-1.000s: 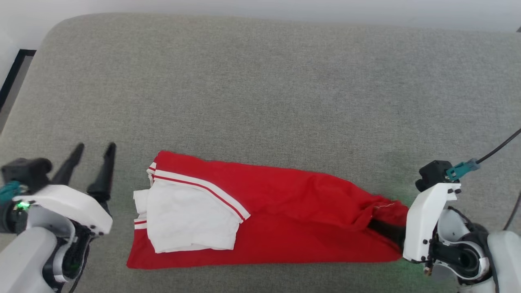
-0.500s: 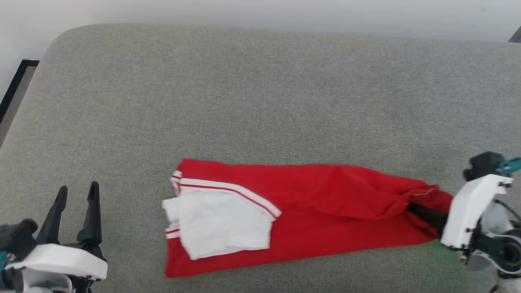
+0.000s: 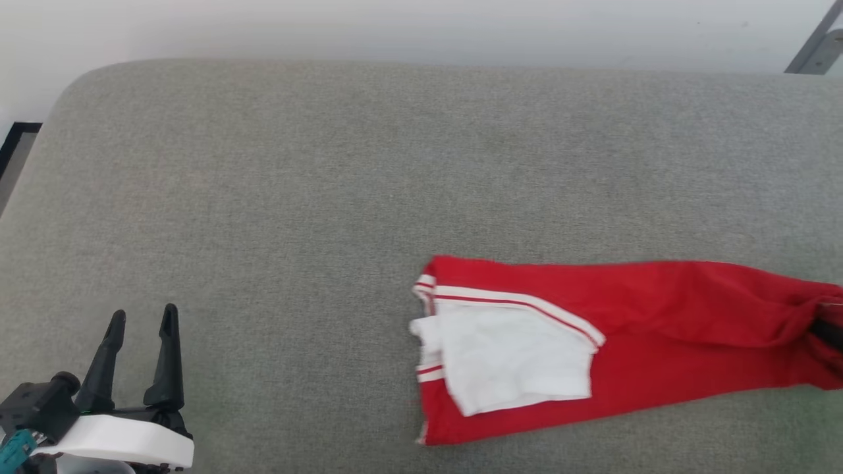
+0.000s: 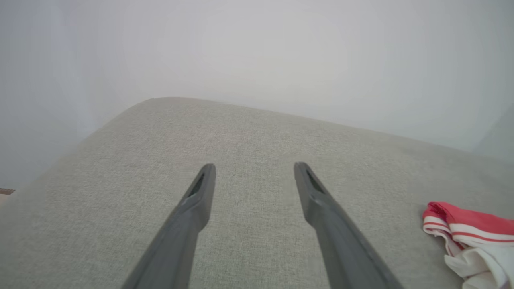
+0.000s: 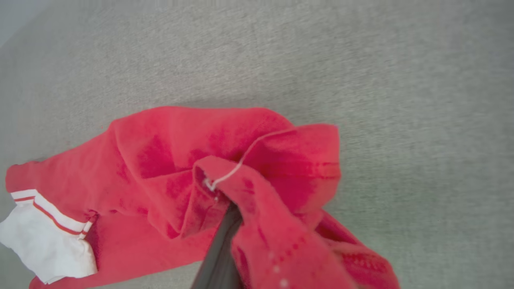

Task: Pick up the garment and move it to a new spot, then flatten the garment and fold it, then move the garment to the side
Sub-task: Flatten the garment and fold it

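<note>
Red thin-fabric, white-sleeved T-shirt (image 3: 658,342) is lying lower right on the grey woven cushion (image 3: 329,164), the right gripper (image 5: 220,253) pinching its bunched end; the left gripper (image 3: 144,313) is hovering spread, lower left.

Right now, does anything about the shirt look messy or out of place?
Yes. The shirt lies mostly flat on the grey cushion, but its end in the right gripper is bunched and creased, with the hem twisted up around it. The folded strip also runs slightly askew.
</note>
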